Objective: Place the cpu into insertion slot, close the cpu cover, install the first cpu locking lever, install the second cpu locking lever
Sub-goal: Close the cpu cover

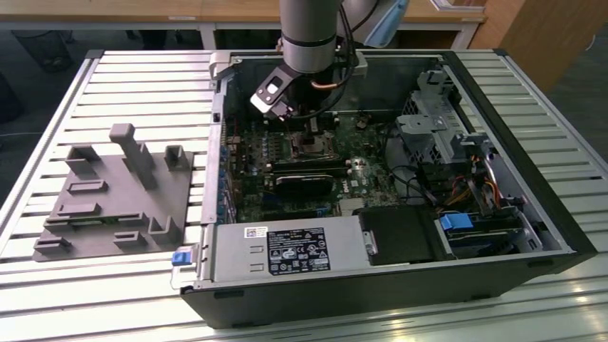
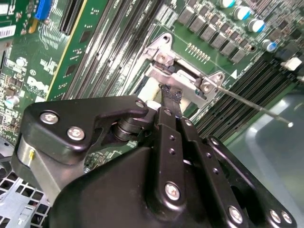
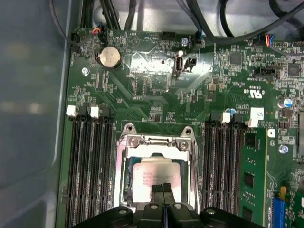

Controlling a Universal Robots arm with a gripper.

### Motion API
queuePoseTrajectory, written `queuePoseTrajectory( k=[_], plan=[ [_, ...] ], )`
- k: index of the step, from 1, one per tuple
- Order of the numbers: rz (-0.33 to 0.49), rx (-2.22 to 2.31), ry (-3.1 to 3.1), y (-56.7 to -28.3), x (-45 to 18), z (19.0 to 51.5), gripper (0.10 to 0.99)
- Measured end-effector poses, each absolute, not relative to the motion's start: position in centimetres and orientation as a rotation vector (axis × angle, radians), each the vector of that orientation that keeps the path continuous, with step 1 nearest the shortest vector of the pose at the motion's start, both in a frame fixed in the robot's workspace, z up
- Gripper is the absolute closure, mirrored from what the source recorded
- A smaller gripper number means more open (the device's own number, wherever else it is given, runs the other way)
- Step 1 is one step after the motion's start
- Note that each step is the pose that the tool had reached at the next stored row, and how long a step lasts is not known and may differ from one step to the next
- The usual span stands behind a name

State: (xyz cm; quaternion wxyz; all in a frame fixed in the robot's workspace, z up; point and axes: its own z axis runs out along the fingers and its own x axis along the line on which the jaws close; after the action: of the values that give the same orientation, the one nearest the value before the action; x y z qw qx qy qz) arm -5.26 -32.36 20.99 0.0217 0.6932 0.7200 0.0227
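One tool [image 3: 164, 188] — fingers together — tips over cpu [image 3: 145, 178], framed by cpu cover [image 3: 156, 141].

The counter [image 1: 124, 78] is a pale metal top built of long ribbed slats running side to side, with dark grooves between them. Two things sit on it. Toward the exterior view's left lies a grey jig [image 1: 124, 206], a flat plate with upright posts and low blocks rising from it. Close beside it, toward the exterior view's right, a black computer case [image 1: 380, 293] lies on its side, open face up, covering most of that half. Whether jig and case touch, I cannot tell.
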Motion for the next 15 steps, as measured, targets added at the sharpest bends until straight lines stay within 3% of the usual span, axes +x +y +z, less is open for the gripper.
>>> queuePoseTrajectory(
  k=[15],
  plan=[
    [0.071, 2.148, 2.232, -32.2, -6.5, 20.0, 0.98]
  ],
)
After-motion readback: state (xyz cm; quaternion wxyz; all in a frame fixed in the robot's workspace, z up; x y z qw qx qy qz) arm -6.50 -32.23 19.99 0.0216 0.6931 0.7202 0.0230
